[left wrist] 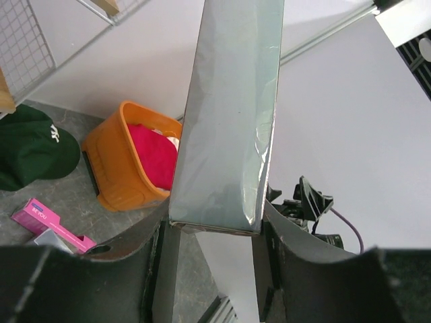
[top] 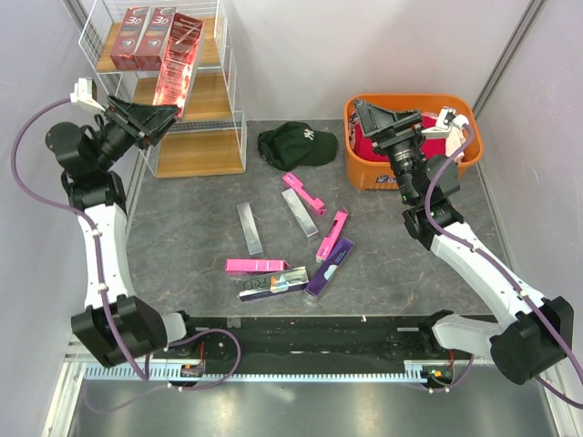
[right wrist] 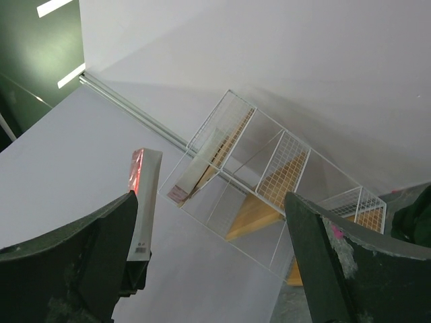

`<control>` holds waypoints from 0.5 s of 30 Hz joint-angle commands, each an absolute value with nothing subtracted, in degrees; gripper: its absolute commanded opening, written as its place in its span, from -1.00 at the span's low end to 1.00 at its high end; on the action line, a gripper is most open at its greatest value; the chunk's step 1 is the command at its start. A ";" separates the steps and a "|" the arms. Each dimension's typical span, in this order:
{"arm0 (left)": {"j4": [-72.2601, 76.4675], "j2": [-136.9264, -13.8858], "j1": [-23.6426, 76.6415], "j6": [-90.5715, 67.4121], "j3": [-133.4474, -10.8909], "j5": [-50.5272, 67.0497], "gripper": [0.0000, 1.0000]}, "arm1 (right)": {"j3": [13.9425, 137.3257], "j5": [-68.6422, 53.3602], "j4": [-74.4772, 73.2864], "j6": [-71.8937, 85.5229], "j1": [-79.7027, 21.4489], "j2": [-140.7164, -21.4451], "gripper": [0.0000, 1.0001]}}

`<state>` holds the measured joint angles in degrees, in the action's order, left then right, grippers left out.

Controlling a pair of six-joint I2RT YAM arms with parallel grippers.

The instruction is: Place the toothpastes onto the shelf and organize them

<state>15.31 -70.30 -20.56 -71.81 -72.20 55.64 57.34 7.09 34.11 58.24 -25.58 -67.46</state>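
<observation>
My left gripper (top: 157,116) is shut on the lower end of a dark red toothpaste box (top: 178,64) and holds it pointing in toward the shelf's top board. In the left wrist view the box (left wrist: 229,114) shows its grey side, clamped between both fingers (left wrist: 212,232). Two more red toothpastes (top: 144,36) stand on the shelf's top board. Several toothpastes lie loose on the table: silver-grey (top: 250,228), pink (top: 303,193), purple (top: 330,268) and holographic (top: 273,284). My right gripper (top: 387,116) hangs open and empty above the orange tub; its wrist view faces the shelf (right wrist: 269,182).
An orange tub (top: 364,168) with red cloth inside stands at the back right. A dark green cap (top: 296,146) lies between tub and shelf. White walls close in the table on both sides.
</observation>
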 commanded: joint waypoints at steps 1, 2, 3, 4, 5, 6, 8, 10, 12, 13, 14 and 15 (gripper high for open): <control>13.54 -74.86 -20.83 -73.30 -79.88 55.73 -0.86 | 57.30 5.89 34.63 57.57 -24.96 -67.15 0.96; 13.45 -75.84 -20.83 -73.39 -80.94 55.55 -0.86 | 57.22 5.89 34.54 57.39 -24.87 -67.06 0.96; 13.36 -76.55 -20.83 -73.48 -82.60 54.68 -0.86 | 57.22 5.98 34.54 57.39 -24.79 -66.97 0.96; 13.36 -77.77 -20.83 -73.56 -83.23 53.97 -0.86 | 57.13 5.89 34.45 57.31 -24.79 -67.06 0.96; 13.10 -78.57 -20.74 -73.83 -83.93 53.44 -0.87 | 57.13 5.98 34.45 57.39 -24.70 -67.06 0.96; 12.83 -79.36 -20.83 -74.00 -85.59 52.74 -0.88 | 57.04 6.06 34.54 57.31 -24.70 -67.06 0.96; 12.13 -82.25 -20.74 -74.88 -87.70 52.73 -0.89 | 56.87 6.15 34.37 57.39 -24.61 -66.97 0.96; 11.78 -84.10 -20.66 -75.41 -90.17 52.65 -0.90 | 56.87 6.33 34.45 57.39 -24.61 -67.06 0.96; 11.60 -86.39 -20.39 -76.29 -91.92 51.95 -0.91 | 56.78 6.42 34.37 57.39 -24.61 -67.23 0.96; 10.91 -87.09 -20.22 -76.20 -92.89 51.60 -0.92 | 56.86 6.50 34.37 57.39 -24.52 -67.41 0.96; 10.20 -87.97 -20.04 -75.94 -93.86 51.33 -0.92 | 56.87 6.50 34.37 57.39 -24.52 -67.41 0.96; 8.63 -89.72 -19.43 -75.85 -96.04 50.98 -0.92 | 56.87 6.59 34.45 57.39 -24.52 -67.67 0.96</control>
